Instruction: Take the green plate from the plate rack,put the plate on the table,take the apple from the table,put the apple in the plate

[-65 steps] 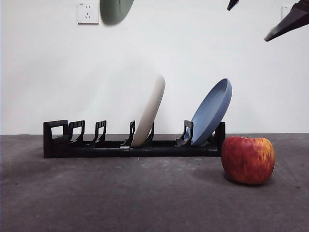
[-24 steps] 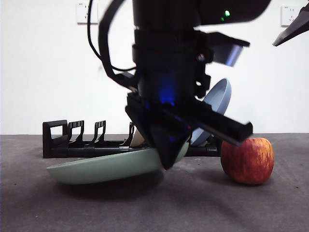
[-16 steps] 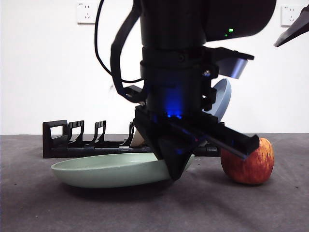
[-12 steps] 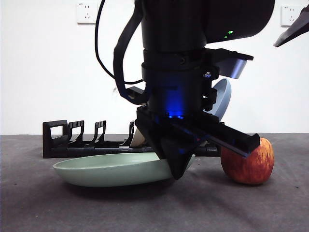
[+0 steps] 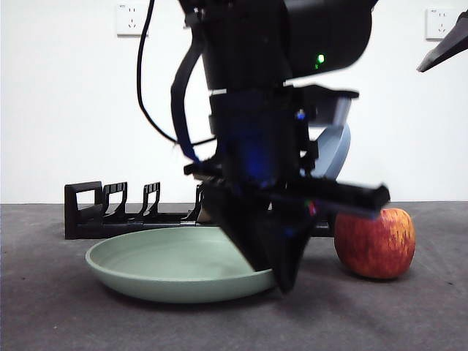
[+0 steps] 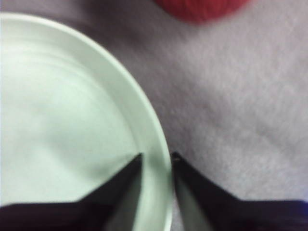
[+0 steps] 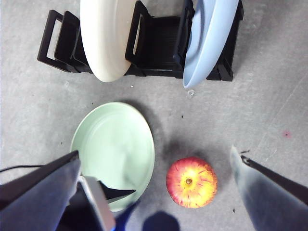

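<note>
I've got the green plate point(image 5: 179, 267) flat on the table point(image 5: 58, 307), just in front of the plate rack point(image 5: 110, 212), and my left claw point(image 6: 156, 161) is straddling its rim, one jaw inside and one outside, with a sliver of gap on each side (released, as far as the blurry wrist view lets me read it). The apple point(image 5: 375, 242) sits on the table beside the plate, apart from it, near the rack's end where the blue plate point(image 7: 209, 38) leans. The cream-white plate point(image 7: 103, 36) stands in a middle slot. My right claw point(image 7: 154, 173) hangs well above the rack, jaws spread wide around nothing.
</note>
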Controlling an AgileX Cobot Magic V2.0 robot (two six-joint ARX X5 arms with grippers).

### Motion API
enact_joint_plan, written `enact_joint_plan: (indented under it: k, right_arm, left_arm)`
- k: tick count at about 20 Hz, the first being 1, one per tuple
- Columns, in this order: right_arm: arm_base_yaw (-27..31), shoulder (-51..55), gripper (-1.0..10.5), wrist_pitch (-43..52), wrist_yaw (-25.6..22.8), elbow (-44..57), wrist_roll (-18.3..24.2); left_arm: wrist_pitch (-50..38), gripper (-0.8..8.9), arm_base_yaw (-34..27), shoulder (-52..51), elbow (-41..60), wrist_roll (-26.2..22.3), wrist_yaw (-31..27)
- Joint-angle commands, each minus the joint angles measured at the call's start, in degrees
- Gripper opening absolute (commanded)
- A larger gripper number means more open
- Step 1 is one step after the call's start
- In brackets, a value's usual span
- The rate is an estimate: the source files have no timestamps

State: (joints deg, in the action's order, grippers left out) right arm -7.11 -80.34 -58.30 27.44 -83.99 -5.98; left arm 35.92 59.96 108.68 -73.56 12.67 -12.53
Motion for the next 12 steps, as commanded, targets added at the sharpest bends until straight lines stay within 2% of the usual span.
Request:
enact_joint_plan:
  k: [1,6,12]
  right_arm:
    - [0.0,-0.1,5.6,0.0,0.0,-0.2,0.3]
    - [0.0,-0.1,5.6,0.0,0.0,-0.2,1.2]
    - [0.0,0.0,5.6,-0.3,-0.1,-0.2,2.8]
  left_arm:
    - [0.2,1.64,0.4,1.0,0.7,0.4,0.6]
    - [0.8,1.64,1.6,-5.1,0.7,0.6,0.5]
    - [0.9,1.63,5.1,-27.9,0.6,0.8,2.5]
